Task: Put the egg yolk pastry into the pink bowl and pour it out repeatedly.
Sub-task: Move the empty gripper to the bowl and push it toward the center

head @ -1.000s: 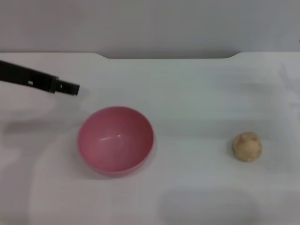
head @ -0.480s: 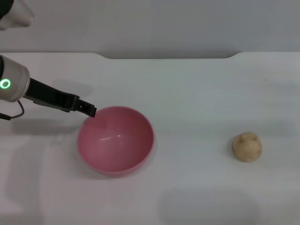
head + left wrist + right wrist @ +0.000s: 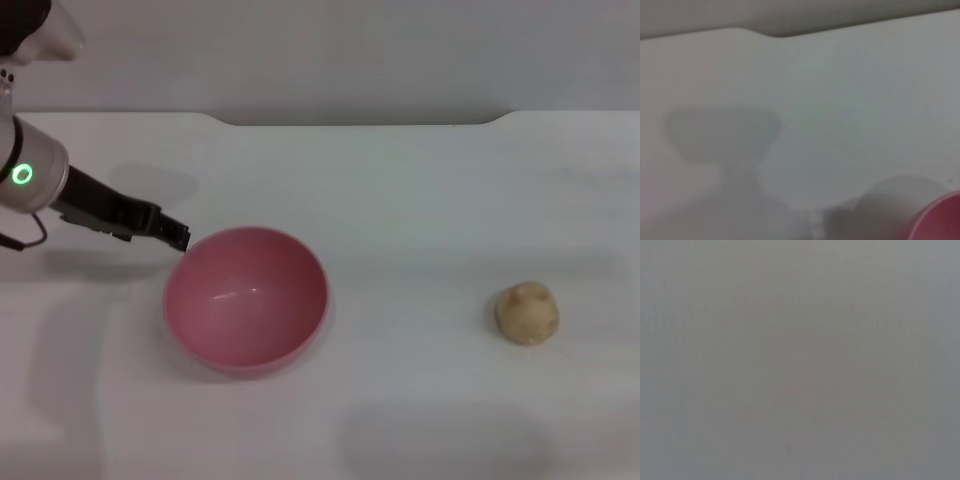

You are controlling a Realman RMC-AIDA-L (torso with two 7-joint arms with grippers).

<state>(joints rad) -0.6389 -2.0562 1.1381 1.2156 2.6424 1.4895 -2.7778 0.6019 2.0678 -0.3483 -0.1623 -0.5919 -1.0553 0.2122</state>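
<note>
Pastry (image 3: 527, 313): lower right of the head frame, alone on the white worktop (image 3: 420, 200), untouched. Bowl (image 3: 246, 298): lower left of centre, upright, empty, well apart from the pastry. My left claw (image 3: 178, 236): left of frame, tip just beside the bowl's upper-left rim; whether its fingers are apart or together I cannot tell. My right claw: not in view. Step in hand, as I judge it: approach to the bowl, pastry not yet loaded. Next move calls for a hold on the rim, or fetching the pastry.
</note>
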